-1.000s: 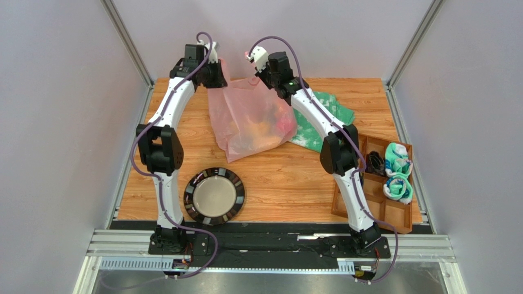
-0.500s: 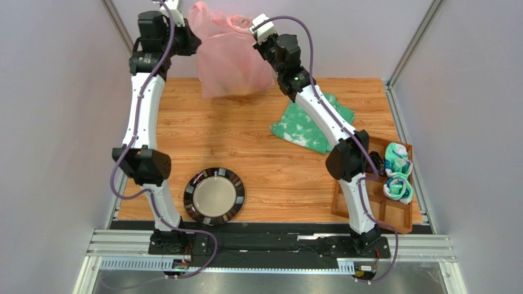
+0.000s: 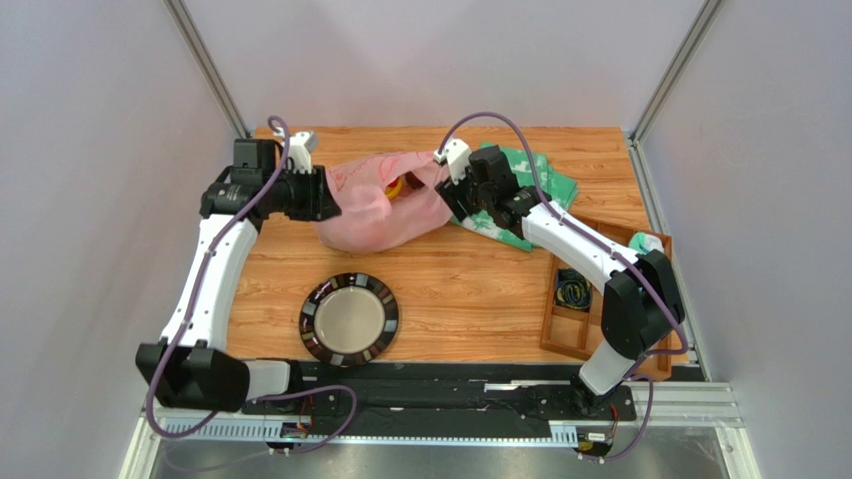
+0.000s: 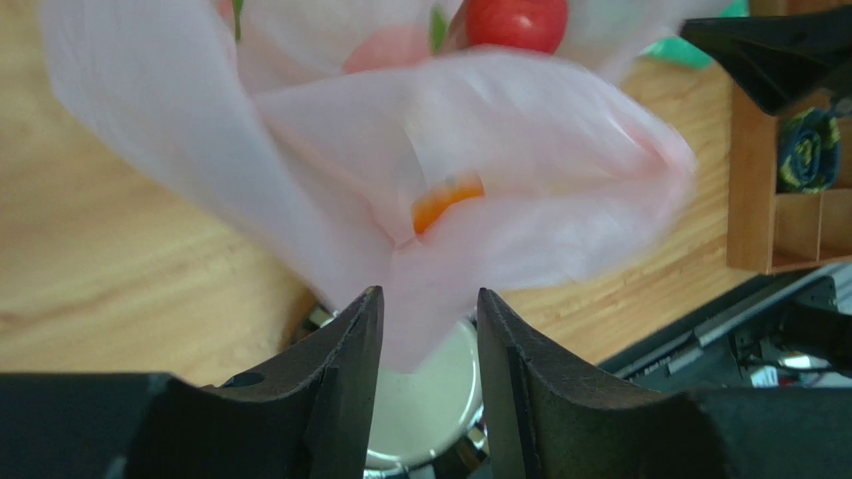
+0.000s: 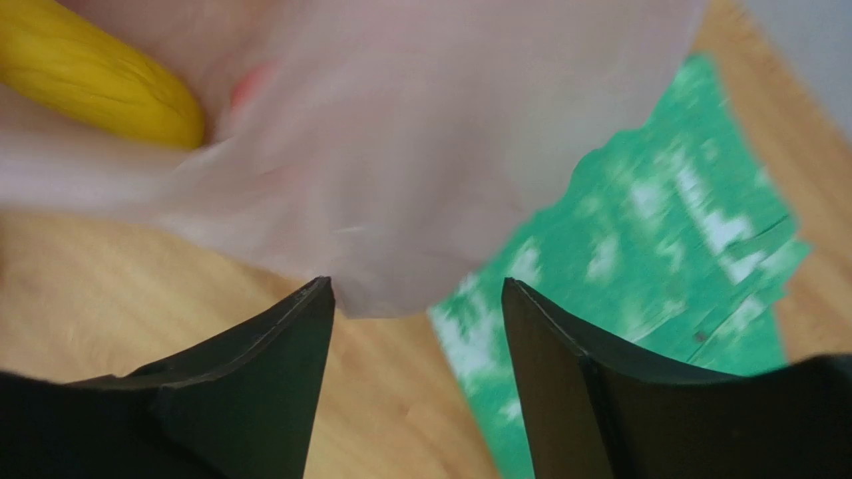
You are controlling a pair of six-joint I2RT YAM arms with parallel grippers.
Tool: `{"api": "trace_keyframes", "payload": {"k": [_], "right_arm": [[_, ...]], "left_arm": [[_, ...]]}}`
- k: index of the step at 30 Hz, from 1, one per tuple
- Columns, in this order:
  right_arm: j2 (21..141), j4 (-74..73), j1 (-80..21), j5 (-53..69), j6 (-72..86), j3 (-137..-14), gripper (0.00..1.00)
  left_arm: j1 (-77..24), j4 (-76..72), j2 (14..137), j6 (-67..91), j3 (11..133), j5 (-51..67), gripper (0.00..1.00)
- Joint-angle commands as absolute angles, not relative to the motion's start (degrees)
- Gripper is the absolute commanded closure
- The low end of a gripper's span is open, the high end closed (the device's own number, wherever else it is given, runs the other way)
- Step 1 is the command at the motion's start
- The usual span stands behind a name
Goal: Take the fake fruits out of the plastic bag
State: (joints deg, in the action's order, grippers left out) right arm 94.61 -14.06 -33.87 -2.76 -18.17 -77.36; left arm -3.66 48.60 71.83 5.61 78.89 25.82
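The pink plastic bag (image 3: 375, 205) lies slumped on the wooden table between my two grippers. A yellow and red bit of the fake fruits (image 3: 400, 185) shows at its top. My left gripper (image 3: 325, 195) is at the bag's left end, open, with a loose flap of bag (image 4: 470, 150) hanging between its parted jaws (image 4: 428, 294). A red apple (image 4: 515, 20) and an orange (image 4: 445, 205) show through the film. My right gripper (image 3: 447, 195) is at the bag's right end, open (image 5: 415, 284), the bag's edge (image 5: 400, 160) just past its tips. A yellow banana (image 5: 100, 85) lies inside.
A black-rimmed plate (image 3: 349, 319) sits near the front, below the bag. A folded green-and-white cloth (image 3: 535, 180) lies under the right forearm. A wooden compartment tray (image 3: 590, 334) with rolled items stands at the right edge.
Half a second ago both grippers held the bag high at the back. Both arms have drawn back toward the front, the bag now rests on the table, and both sets of jaws have parted.
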Motion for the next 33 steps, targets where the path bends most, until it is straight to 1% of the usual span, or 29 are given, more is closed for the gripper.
{"api": "trace_keyframes", "payload": {"k": [1, 3, 5, 7, 8, 9, 10, 11, 13, 14, 15, 16, 17, 18, 19, 21, 22, 23, 24, 25, 26, 28, 29, 30, 31, 33], "right_arm": [[89.6, -26.8, -34.1, 4.6, -14.4, -80.0, 0.29], [88.9, -31.5, -34.2, 5.6, -13.9, -86.4, 0.28], [88.2, -33.6, -34.5, 6.8, -12.8, -91.7, 0.28], [87.2, -34.0, -35.7, 7.7, -12.2, -93.8, 0.28], [87.0, -34.2, -36.3, 7.9, -12.0, -94.3, 0.28], [86.7, -34.4, -37.7, 8.1, -12.1, -94.7, 0.29], [86.0, -34.3, -38.5, 8.3, -12.4, -94.6, 0.3], [85.8, -34.0, -39.3, 8.6, -12.9, -93.9, 0.32], [86.0, -35.1, -41.0, 8.8, -14.3, -91.5, 0.42], [86.3, -35.4, -41.3, 7.8, -14.2, -90.7, 0.46], [86.6, -35.7, -41.6, 7.9, -12.9, -89.9, 0.51], [86.8, -36.3, -41.5, 8.2, -12.0, -88.4, 0.52], [87.4, -36.6, -41.6, 10.0, -11.6, -88.1, 0.52], [87.7, -36.9, -41.5, 11.3, -10.5, -87.7, 0.5], [88.1, -37.1, -41.6, 12.6, -9.9, -87.5, 0.48], [89.5, -37.3, -41.3, 12.1, -7.9, -88.2, 0.43], [89.7, -37.0, -41.1, 10.7, -5.8, -88.9, 0.41], [89.9, -36.8, -40.6, 9.2, -5.2, -90.4, 0.4], [90.0, -36.7, -39.2, 8.7, -4.8, -91.3, 0.39], [89.9, -36.7, -38.5, 8.3, -4.2, -92.4, 0.38], [89.9, -36.7, -37.8, 7.7, -4.2, -93.9, 0.38], [89.5, -36.5, -36.1, 7.7, -5.0, -95.1, 0.37], [89.3, -36.0, -35.9, 6.7, -6.4, -95.0, 0.37], [88.3, -35.5, -35.6, 5.9, -7.0, -94.6, 0.37], [87.9, -34.5, -35.5, 5.1, -7.5, -94.1, 0.37], [86.8, -33.8, -35.4, 4.2, -8.9, -92.5, 0.37]], "left_arm": [[-3.3, 57.7, 73.5, 5.3, 77.4, 27.0, 0.5], [-3.3, 55.0, 70.4, 5.9, 77.1, 29.0, 0.47], [-3.3, 51.5, 65.5, 5.4, 76.9, 31.9, 0.41], [-3.3, 50.2, 62.1, 4.4, 78.0, 34.2, 0.38], [-3.3, 49.9, 61.5, 3.0, 78.5, 37.4, 0.38], [-3.3, 50.0, 61.2, 2.5, 79.0, 38.8, 0.36], [-3.3, 50.2, 61.0, 2.3, 79.7, 39.9, 0.32], [-3.5, 50.8, 61.3, 2.2, 79.8, 41.3, 0.3], [-3.7, 52.9, 63.2, 1.3, 80.1, 43.9, 0.3], [-4.0, 54.7, 63.9, 1.1, 79.7, 45.9, 0.25], [-4.0, 55.1, 64.5, 1.6, 79.0, 46.7, 0.23], [-4.0, 55.1, 65.3, 1.9, 76.9, 47.6, 0.19], [-4.2, 54.2, 65.3, 2.1, 75.4, 49.3, 0.18], [-4.5, 52.7, 65.0, 2.9, 73.8, 49.1, 0.13], [-5.4, 50.8, 63.9, 4.5, 69.6, 48.9, 0.12], [-7.6, 43.8, 62.1, 5.7, 65.7, 46.1, 0.1], [-11.8, 40.6, 60.9, 5.5, 63.2, 43.4, 0.1], [-14.5, 39.6, 60.7, 4.8, 62.7, 35.9, 0.1], [-16.8, 38.8, 60.8, 4.3, 62.4, 32.9, 0.1], [-19.8, 37.5, 61.6, 3.3, 61.8, 31.0, 0.1], [-21.1, 37.5, 62.4, 2.6, 61.9, 25.9, 0.09], [-24.8, 37.7, 64.9, 0.1, 62.0, 21.9, 0.09], [-26.6, 37.6, 65.7, -2.0, 62.0, 17.6, 0.09], [-28.4, 37.4, 67.1, -3.2, 61.9, 16.4, 0.1], [-32.6, 37.6, 67.9, -6.1, 62.0, 15.4, 0.11], [-36.8, 37.3, 69.7, -8.2, 62.2, 10.0, 0.11]]}}
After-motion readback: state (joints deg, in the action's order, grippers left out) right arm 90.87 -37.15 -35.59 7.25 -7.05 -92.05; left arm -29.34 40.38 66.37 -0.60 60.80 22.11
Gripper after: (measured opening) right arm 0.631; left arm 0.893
